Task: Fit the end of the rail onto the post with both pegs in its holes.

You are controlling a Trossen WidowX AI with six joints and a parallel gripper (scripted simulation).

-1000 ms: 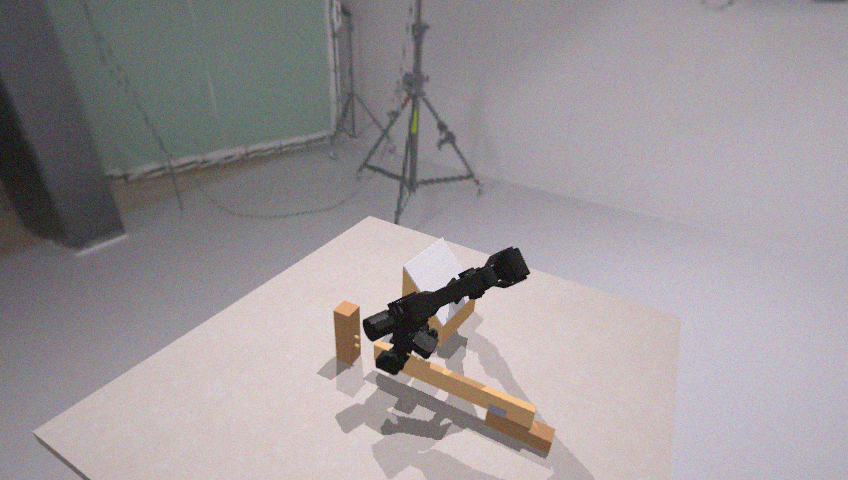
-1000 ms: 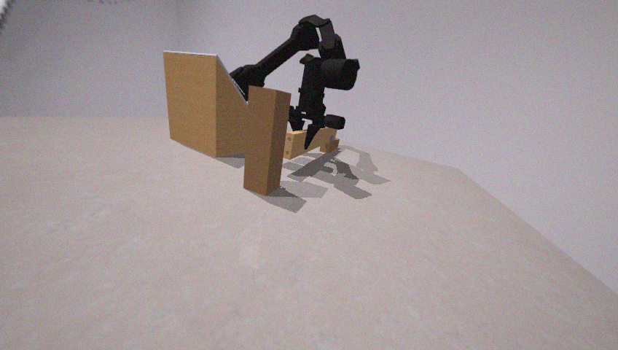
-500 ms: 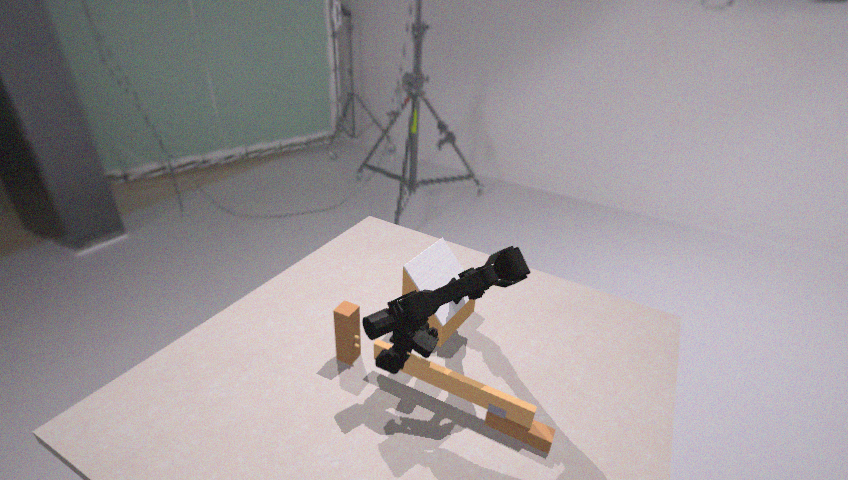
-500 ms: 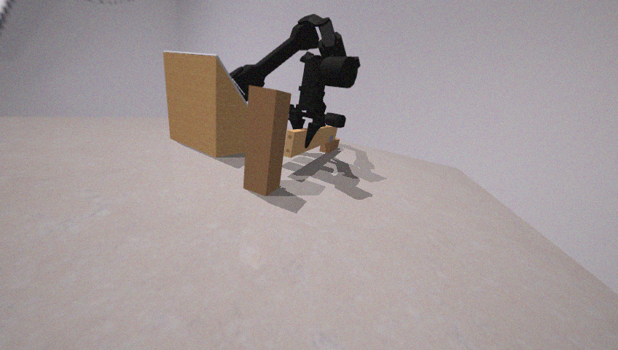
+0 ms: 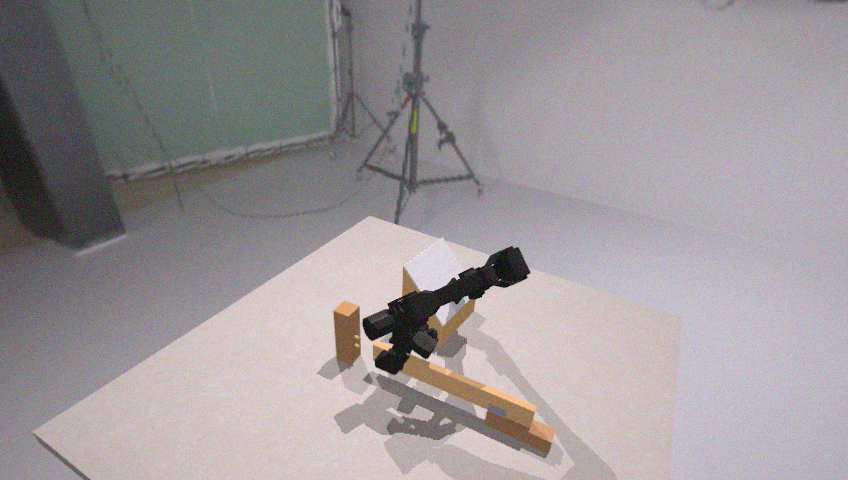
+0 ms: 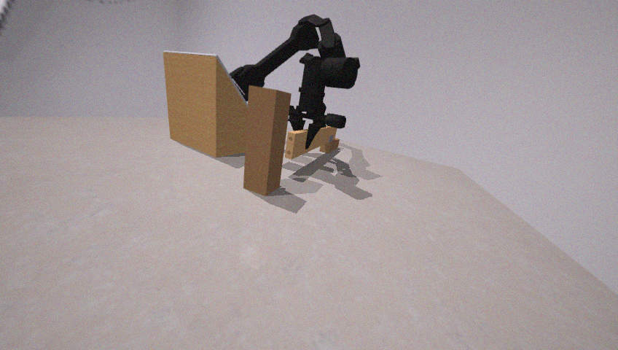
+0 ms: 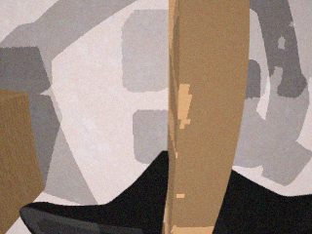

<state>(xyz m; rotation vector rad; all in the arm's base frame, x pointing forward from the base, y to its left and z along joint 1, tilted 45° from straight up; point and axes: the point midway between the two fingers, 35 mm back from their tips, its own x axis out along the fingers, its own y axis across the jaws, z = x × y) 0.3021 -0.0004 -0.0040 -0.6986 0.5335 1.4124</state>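
The rail is held near its post end, which is raised off the table. Its far end sits at the grey bracket on the low footboard block. My gripper is shut on the rail, one finger on each side. Two holes show in the rail's end face in the exterior view. The upright post stands apart from that end, with a gap. Its two pegs face the rail and are outside the holes. Exact levelness is hard to tell.
A wooden wedge block with a white sloping top stands behind the rail, beside the post and under the arm. A wooden corner shows at the wrist view's left edge. Arm and rail cast shadows on the table.
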